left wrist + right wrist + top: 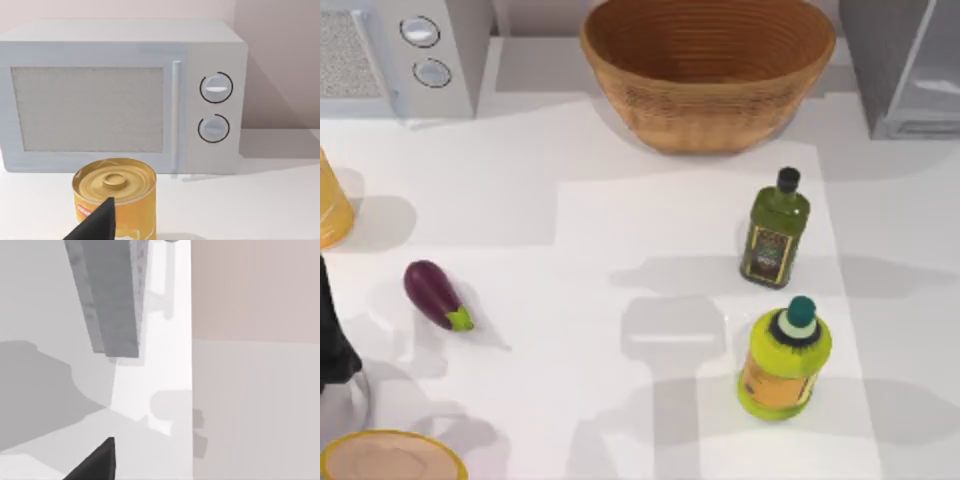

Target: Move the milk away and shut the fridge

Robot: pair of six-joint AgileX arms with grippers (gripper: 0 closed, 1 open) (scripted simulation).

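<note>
The fridge (905,70) sits open at the table's (620,260) far right corner, so I'd push its door (grey slab) squarely; can't tell either end effector's state, nor where the milk is.

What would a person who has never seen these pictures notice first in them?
Probably the large woven brown basket at the back middle of the white table, with the two green bottles standing in front of it toward the right. Next, the small purple eggplant lying alone on the left. The left wrist view adds a yellow tin can before the light-grey microwave with two round knobs.
</note>
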